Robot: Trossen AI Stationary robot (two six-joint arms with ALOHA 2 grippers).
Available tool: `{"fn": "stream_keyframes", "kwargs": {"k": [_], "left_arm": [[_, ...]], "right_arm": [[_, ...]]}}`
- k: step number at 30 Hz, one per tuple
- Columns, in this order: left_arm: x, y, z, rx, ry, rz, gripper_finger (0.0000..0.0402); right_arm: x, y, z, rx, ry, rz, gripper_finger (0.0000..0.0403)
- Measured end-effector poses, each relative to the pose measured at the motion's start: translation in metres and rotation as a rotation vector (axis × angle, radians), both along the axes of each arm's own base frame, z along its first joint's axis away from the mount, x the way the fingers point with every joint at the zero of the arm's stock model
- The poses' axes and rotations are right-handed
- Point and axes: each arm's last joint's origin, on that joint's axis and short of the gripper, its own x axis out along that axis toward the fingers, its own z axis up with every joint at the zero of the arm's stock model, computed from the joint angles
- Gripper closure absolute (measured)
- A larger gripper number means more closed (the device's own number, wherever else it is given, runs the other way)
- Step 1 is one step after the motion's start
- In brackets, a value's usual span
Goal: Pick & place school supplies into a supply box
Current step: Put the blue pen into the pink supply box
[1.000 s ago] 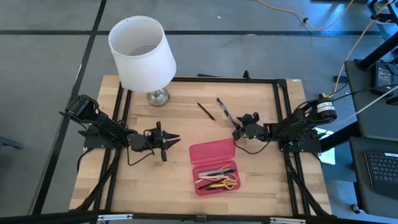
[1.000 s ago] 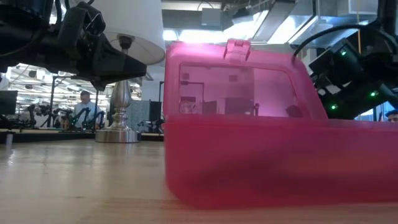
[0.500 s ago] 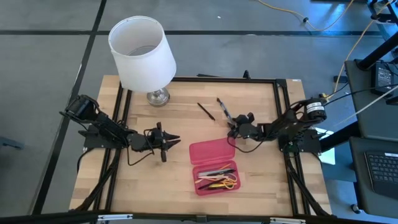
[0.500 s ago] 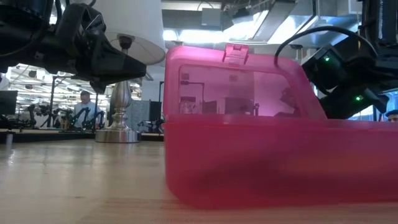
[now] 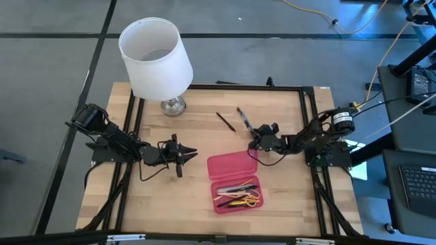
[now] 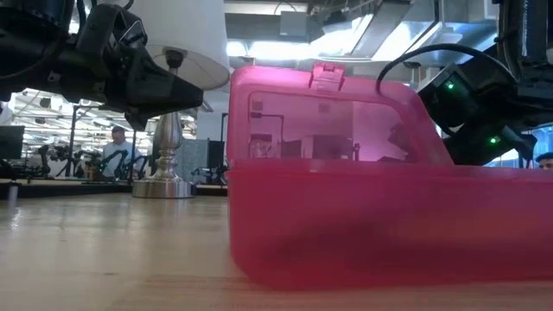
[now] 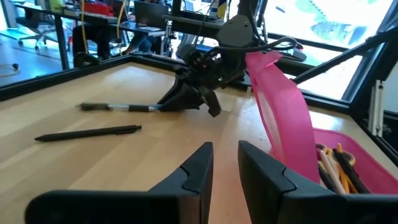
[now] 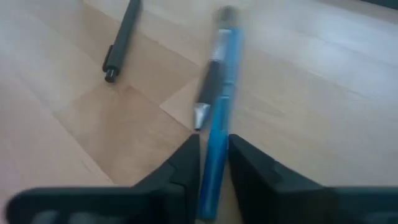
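A teal pen (image 5: pixel 242 119) lies on the wooden table, right of a black pen (image 5: pixel 225 121). My right gripper (image 5: pixel 253 139) is shut on the teal pen's near end, close to the far right corner of the supply box (image 5: pixel 237 194). The pink box stands open with its lid (image 5: pixel 231 165) raised. Pens and yellow-handled scissors (image 5: pixel 246 200) lie in its tray. My left gripper (image 5: pixel 193 151) hovers left of the lid, pointing level toward the table's right. There is only a narrow gap between its fingers (image 7: pixel 199 168), with nothing in it. My right gripper pinches the teal pen's near end (image 8: pixel 211 177) between its two fingers. It comes slanting down from the table's right side, with the fingers roughly along the pen. The rest of the pen (image 8: pixel 221 81) reaches ahead of the fingertips and lies on the table.
A lamp with a white shade (image 5: pixel 155 58) stands at the table's far left, on a silver foot (image 5: pixel 173 105). A black frame rail (image 5: pixel 308 122) runs along the table's edges. Bare wood lies between the box and the left arm.
My right gripper has gone down and toward the table's left, onto the teal pen's near end. Its fingers have drawn together on the pen. The pen lies where it was. My left gripper has kept still.
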Motion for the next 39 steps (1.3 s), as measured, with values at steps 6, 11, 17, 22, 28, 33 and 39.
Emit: {"fn": "stream_keyframes", "kwargs": {"k": [6,11,17,22,28,33,39], "left_arm": [[0.000,0.000,0.000,0.000,0.000,-0.006,0.0333],[0.000,0.000,0.000,0.000,0.000,-0.006,0.0332],[0.000,0.000,0.000,0.000,0.000,-0.006,0.0336],[0.000,0.000,0.000,0.000,0.000,-0.006,0.0334],[0.000,0.000,0.000,0.000,0.000,-0.006,0.0337],[0.000,0.000,0.000,0.000,0.000,-0.006,0.0338],[0.000,0.000,0.000,0.001,0.000,-0.006,0.0337]], "right_arm": [[0.000,0.000,0.000,-0.010,0.010,0.007,0.0364],[0.000,0.000,0.000,-0.019,0.016,0.008,0.0364],[-0.002,0.000,0.005,-0.017,0.007,0.021,0.0363],[-0.011,0.000,0.013,-0.018,0.012,0.037,0.0364],[-0.017,0.000,0.028,-0.032,0.014,0.029,0.0363],[-0.021,-0.001,0.051,-0.096,-0.029,0.012,0.0364],[-0.029,-0.002,0.087,-0.160,-0.153,0.031,0.0364]]}}
